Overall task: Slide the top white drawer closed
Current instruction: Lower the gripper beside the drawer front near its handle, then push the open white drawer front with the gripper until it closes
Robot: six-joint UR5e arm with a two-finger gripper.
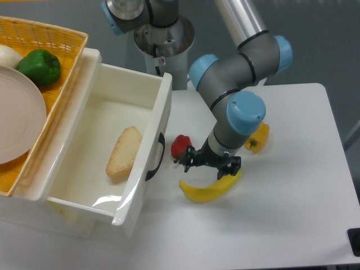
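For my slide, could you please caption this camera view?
Gripper above a banana, beside the open top drawer holding bread.

Plate (17, 121), basket (48, 36) cut off left.

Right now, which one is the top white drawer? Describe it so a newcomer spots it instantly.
Start at the woven yellow basket on the left; the top white drawer juts out from under its edge toward the table. It is a deep glossy white box pulled open, with a slice of bread inside. Its front carries a black arched handle facing the red pepper.
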